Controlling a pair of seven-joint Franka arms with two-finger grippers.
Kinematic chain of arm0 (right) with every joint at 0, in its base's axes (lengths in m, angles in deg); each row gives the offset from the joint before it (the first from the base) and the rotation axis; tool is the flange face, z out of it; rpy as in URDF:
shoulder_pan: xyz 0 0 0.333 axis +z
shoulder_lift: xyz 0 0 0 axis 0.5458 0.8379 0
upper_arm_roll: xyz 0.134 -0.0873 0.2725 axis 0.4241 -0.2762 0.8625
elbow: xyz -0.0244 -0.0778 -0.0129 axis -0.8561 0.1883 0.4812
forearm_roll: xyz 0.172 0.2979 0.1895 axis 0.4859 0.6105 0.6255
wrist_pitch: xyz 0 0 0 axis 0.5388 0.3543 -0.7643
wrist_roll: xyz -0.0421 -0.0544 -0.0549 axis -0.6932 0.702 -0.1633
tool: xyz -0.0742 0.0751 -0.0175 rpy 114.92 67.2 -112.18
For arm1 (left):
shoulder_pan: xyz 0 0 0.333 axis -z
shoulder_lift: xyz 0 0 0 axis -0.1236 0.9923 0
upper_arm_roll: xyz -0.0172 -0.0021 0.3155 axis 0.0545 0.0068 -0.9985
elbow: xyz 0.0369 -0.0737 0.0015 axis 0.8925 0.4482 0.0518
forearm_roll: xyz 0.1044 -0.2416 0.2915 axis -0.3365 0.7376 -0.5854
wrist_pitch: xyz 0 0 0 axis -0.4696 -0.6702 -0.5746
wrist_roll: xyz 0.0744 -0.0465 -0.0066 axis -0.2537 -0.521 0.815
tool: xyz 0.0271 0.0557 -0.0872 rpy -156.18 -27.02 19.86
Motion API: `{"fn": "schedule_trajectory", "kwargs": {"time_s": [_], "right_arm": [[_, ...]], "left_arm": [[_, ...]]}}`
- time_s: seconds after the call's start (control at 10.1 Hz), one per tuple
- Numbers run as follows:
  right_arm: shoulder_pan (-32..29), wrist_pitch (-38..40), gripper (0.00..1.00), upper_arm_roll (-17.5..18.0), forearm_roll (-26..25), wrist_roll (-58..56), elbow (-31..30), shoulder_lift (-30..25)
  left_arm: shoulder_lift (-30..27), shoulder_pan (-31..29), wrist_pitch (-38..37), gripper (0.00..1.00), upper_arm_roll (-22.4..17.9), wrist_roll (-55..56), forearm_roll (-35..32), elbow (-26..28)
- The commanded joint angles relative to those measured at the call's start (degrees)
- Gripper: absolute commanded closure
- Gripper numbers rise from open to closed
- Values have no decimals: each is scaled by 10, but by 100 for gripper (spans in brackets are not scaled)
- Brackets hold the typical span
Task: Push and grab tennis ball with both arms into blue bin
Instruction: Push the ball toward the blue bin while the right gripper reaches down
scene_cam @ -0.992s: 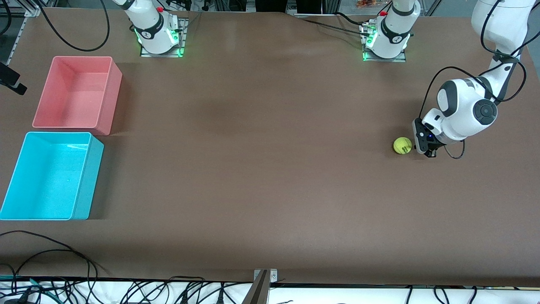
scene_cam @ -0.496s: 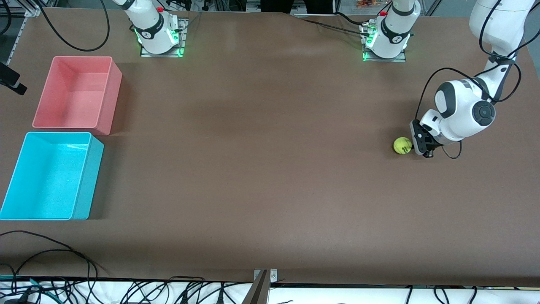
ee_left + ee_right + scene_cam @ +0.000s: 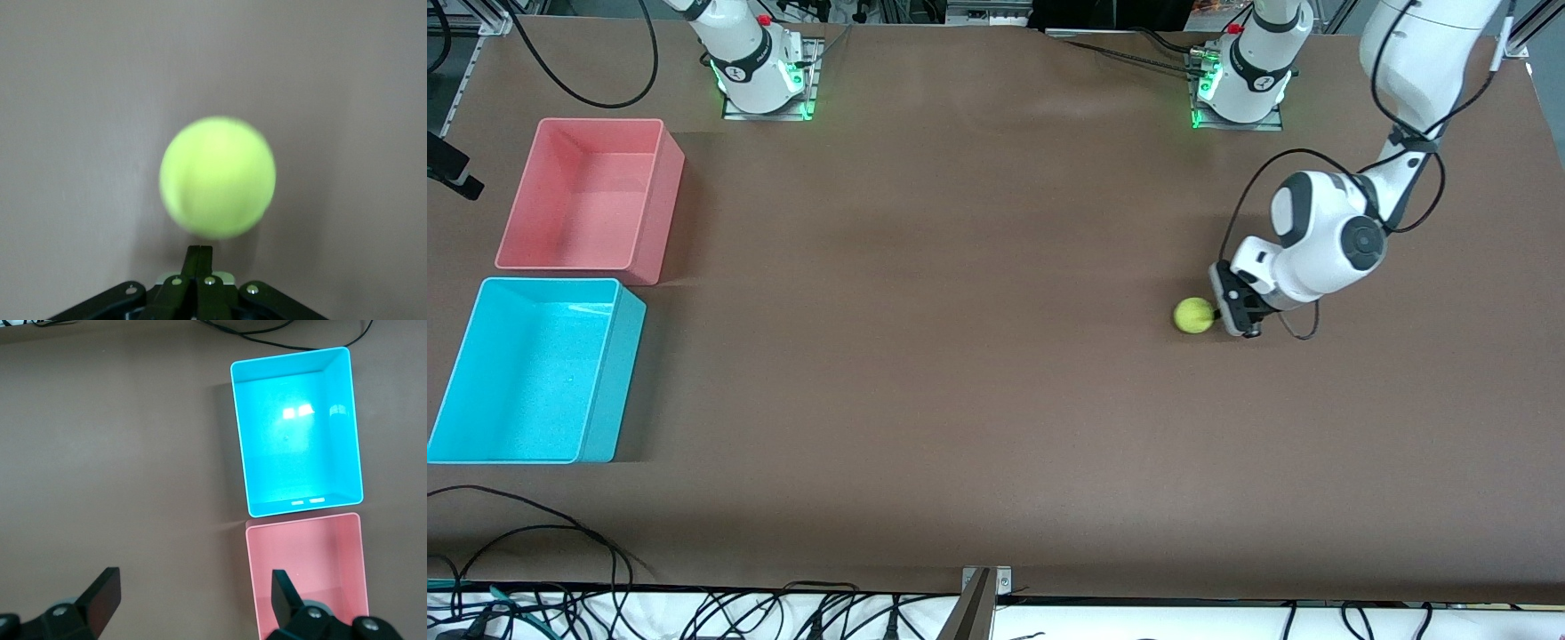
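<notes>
Two open-topped bins sit side by side at the right arm's end of the brown bench (image 3: pixel 960 400), at about nine o'clock in the front view: the blue bin (image 3: pixel 463 373), bright cyan with tall straight walls, lies nearer the front camera, and the pink bin (image 3: pixel 516 222) of like size lies just beside it, farther from that camera. Both show bare floors, the blue one glinting with reflected light in the right wrist view. The tennis ball (image 3: pixel 1193 315), small, fuzzy and yellow-green, rests on the bench toward the left arm's end, at about three o'clock of the bench's middle and well apart from both bins; it looks smeared in the left wrist view, and its printed mark cannot be made out. The left tool (image 3: pixel 1234 313) is down at bench level, just beside the ball at the ball's three o'clock, its black fingers (image 3: pixel 198 257) pressed together and pointing at the ball; whether they touch it cannot be told. The right tool (image 3: pixel 193 600) hangs high over the bench beside the bins, its fingers (image 3: pixel 283 590) spread wide and holding nothing, with the blue bin (image 3: pixel 297 427) and pink bin (image 3: pixel 307 573) in sight below it.
</notes>
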Motion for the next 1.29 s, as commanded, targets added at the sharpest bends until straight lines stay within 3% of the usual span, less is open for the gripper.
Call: {"fn": "schedule_trajectory", "kwargs": {"time_s": [0.0,0.5,0.89,0.99,1.09,1.19], "right_arm": [[0,6,0,0,11,1,11,3],[13,15,0,2,11,-11,8,9],[35,68,0,4,13,-27,0,28],[40,83,0,6,16,-22,-11,34],[55,81,0,6,11,-20,-27,39],[58,77,0,6,11,-26,-47,55]], "left_arm": [[2,-2,-4,100,-3,25,-10,-8],[-32,-8,-40,97,-3,22,-10,-4],[-89,-17,-110,72,-17,19,-10,-4],[-104,-7,-128,49,-41,19,-10,-4],[-121,0,-143,0,-66,13,-10,-4],[-145,1,-151,0,-73,11,-10,-4]]}}
